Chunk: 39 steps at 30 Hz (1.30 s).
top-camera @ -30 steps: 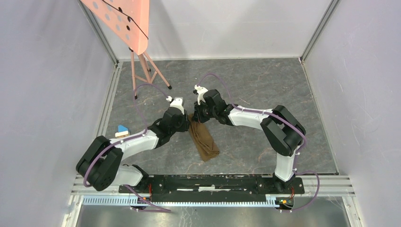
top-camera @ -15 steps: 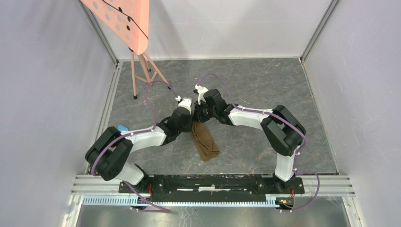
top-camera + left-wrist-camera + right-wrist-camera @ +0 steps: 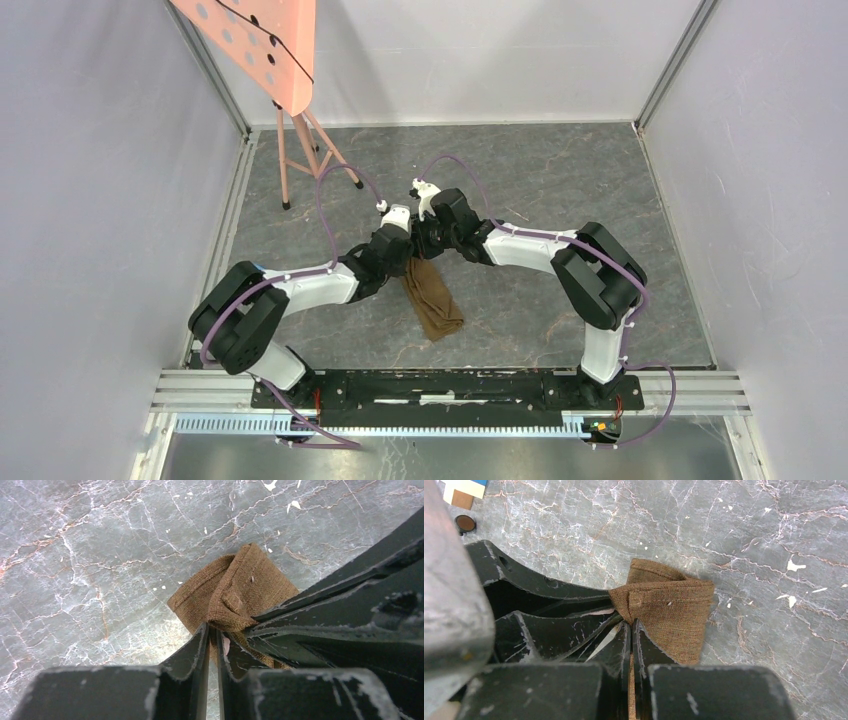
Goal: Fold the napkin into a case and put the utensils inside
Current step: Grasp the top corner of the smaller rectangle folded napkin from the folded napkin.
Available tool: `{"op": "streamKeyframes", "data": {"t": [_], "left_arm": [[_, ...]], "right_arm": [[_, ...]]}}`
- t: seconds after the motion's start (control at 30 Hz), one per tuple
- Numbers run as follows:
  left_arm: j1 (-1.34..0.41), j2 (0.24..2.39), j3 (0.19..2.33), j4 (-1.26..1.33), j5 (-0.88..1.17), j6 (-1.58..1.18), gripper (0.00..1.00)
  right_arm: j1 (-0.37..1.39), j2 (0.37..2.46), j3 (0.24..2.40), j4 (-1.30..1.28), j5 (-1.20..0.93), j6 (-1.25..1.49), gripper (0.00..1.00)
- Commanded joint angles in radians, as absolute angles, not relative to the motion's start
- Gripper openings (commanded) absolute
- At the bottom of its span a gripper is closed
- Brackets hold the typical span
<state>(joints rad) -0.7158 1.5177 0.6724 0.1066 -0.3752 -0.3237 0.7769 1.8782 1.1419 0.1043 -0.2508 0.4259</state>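
Two grips at far end of napkin (image 3: pixel 432 295): on its left, left pincer (image 3: pixel 212 628) nearly shut, pinching bunched corner; on its right, right pincer (image 3: pixel 631 622) clamped tight on fold. Long axis trailing nearward across counter (image 3: pixel 560 180).

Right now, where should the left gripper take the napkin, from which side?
Probably the bunched fold at the far end of the napkin, beside where the right gripper pinches it, from the robot's left: that end is puckered off the table, the rest lies flat.
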Motion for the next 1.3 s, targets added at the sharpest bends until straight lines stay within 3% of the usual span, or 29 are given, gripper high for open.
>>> {"op": "streamKeyframes", "data": {"t": [0.0,0.23,0.83,1.27], "left_arm": [[-0.719,1.504,0.698,0.138,-0.431,-0.270,0.14],[-0.719,1.443,0.639,0.208,-0.417,-0.300,0.02],[-0.696,1.294,0.465,0.418,-0.359,-0.348,0.02],[-0.695,1.281,0.475,0.373,-0.311,-0.364,0.02]], "right_arm": [[0.788,1.861,1.153,0.109,-0.259,0.424,0.00],[0.824,1.900,1.189,0.019,-0.222,0.398,0.00],[0.850,1.936,1.174,-0.066,-0.158,0.378,0.00],[0.878,2.022,1.347,-0.117,-0.118,0.402,0.00]]}}
